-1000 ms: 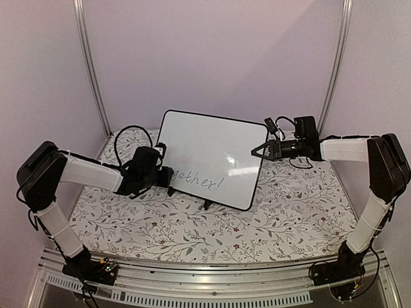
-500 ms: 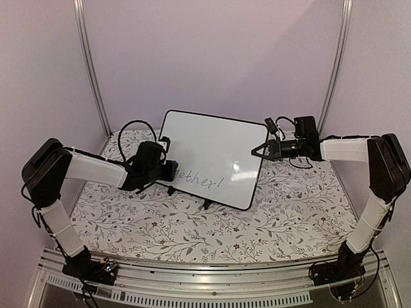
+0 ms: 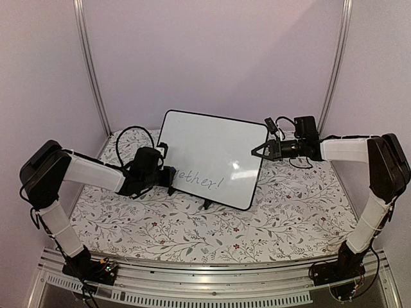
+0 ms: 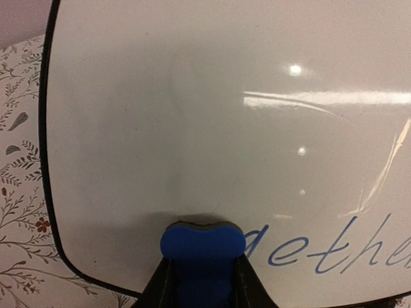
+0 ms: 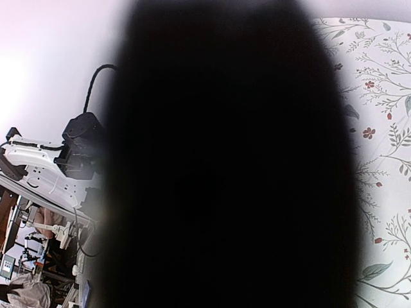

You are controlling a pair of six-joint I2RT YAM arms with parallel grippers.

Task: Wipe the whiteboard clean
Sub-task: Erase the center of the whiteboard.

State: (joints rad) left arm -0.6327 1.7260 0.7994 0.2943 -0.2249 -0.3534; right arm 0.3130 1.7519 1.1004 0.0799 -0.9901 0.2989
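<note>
there is one whiteboard [image 3: 212, 154] in the middle. there is one blue eraser [image 4: 201, 242]. there are two robot arms, the left arm [image 3: 90, 173] and the right arm [image 3: 347, 149]. far back stand two metal poles, the left pole [image 3: 90, 64] and the right pole [image 3: 335, 64]. there is one flowery cloth [image 3: 192, 231].

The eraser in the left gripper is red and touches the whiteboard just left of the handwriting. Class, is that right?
No. The left wrist view shows the eraser is blue, not red; the left gripper holds it against the whiteboard just left of the handwriting.
</note>
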